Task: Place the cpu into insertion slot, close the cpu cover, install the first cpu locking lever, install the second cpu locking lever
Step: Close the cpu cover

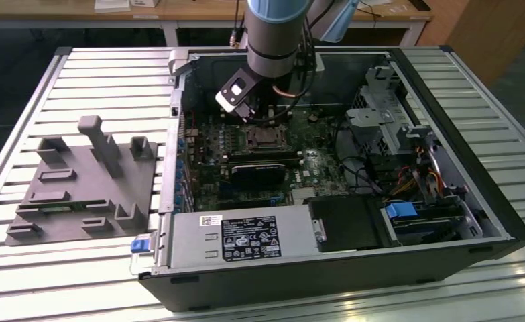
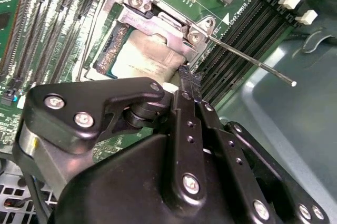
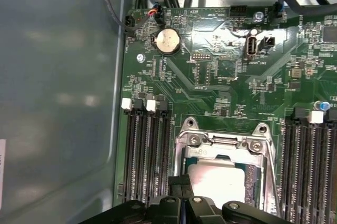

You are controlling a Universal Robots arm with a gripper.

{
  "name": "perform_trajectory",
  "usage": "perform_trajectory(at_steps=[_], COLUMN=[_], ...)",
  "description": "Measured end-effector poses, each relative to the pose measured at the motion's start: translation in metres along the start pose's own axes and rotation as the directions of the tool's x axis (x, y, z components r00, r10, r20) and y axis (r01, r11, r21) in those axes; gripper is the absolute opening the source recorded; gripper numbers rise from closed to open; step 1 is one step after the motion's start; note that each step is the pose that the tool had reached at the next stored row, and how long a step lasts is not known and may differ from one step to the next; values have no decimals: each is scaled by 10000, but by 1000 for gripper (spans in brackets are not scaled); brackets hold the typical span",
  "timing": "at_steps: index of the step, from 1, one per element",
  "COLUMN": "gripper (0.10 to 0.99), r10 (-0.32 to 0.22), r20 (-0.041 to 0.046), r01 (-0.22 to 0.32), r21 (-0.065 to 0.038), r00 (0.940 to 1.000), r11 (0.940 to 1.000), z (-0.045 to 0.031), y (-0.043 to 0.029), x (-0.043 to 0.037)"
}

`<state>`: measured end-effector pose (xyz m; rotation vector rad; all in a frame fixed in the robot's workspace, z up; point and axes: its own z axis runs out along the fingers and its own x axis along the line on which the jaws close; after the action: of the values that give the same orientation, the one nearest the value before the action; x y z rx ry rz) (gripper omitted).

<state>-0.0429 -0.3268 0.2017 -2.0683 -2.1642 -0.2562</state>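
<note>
The cpu (image 2: 145, 58) (image 3: 216, 177), with its dull silver top, lies in the insertion slot (image 1: 264, 137) on the green motherboard. The silvery cpu cover (image 2: 158, 21) (image 3: 226, 144) lies down over it and frames the chip through its window. A thin metal locking lever (image 2: 253, 60) sticks out free from the cover's corner, over the black memory slots. My gripper (image 2: 181, 74) (image 3: 181, 182) is shut, and its black fingertips sit at the socket's edge beside the chip. In the exterior view my gripper (image 1: 244, 113) hangs just above the socket inside the open case.
Long memory slots (image 3: 147, 150) flank the socket on both sides. A black card (image 1: 257, 171), the power supply (image 1: 240, 238), a drive cage (image 1: 392, 114) and loose cables (image 1: 369, 174) crowd the case. A grey fixture (image 1: 83, 181) stands on the table at the exterior view's left.
</note>
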Motion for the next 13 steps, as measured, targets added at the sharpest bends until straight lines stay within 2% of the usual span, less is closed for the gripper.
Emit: perform_trajectory(at_steps=[3, 6, 13], gripper=[106, 106, 106], r10=[-6, -16, -22], r20=[-85, -129, -136], r01=[6, 16, 22], r21=[-4, -2, 0], r00=[10000, 9999, 9999], r11=[10000, 10000, 10000], z=[11, 19, 31], y=[0, -1, -1], x=[-2, -4, -7])
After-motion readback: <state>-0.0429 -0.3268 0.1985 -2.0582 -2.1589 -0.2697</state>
